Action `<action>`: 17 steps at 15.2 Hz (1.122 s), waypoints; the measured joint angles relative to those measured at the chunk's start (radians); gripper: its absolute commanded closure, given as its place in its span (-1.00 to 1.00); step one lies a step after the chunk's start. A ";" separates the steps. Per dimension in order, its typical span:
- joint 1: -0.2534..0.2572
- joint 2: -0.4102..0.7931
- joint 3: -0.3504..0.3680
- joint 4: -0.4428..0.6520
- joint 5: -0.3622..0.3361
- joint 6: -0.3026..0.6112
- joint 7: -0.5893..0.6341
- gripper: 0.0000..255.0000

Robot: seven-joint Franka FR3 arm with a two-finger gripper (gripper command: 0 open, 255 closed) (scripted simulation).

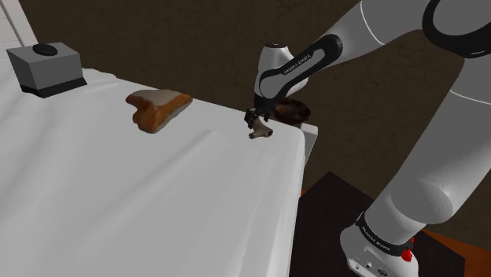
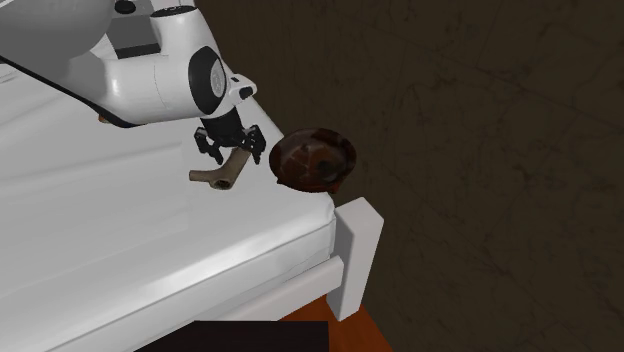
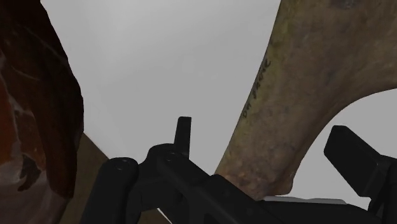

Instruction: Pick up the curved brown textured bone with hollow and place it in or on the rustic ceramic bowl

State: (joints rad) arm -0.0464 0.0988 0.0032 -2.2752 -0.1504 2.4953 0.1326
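The curved brown bone [image 1: 259,134] [image 2: 218,177] lies on the white bed [image 1: 118,197] close to its far corner, one end raised toward the hand. My black gripper [image 1: 255,120] [image 2: 229,148] is right over that raised end, open. In the wrist view the bone [image 3: 299,95] runs between the two fingers [image 3: 184,133], which stand apart and do not clasp it. The dark reddish-brown bowl [image 1: 297,111] [image 2: 316,160] [image 3: 32,102] sits at the bed's corner, just beyond the gripper.
A brown-and-white wedge-shaped thing [image 1: 158,108] lies on the bed towards the shoulder view's left. A grey box with a black knob [image 1: 46,67] stands at the far left. The bed ends at a white corner post [image 2: 354,250], with dark floor beyond.
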 measured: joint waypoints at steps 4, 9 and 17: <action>0.000 0.000 0.000 0.000 0.000 0.000 0.000 1.00; 0.000 0.000 0.000 0.000 0.000 0.000 0.000 1.00; 0.001 -0.047 0.002 0.028 0.013 -0.075 -0.014 1.00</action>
State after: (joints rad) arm -0.0459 0.0513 0.0057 -2.2472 -0.1377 2.4206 0.1190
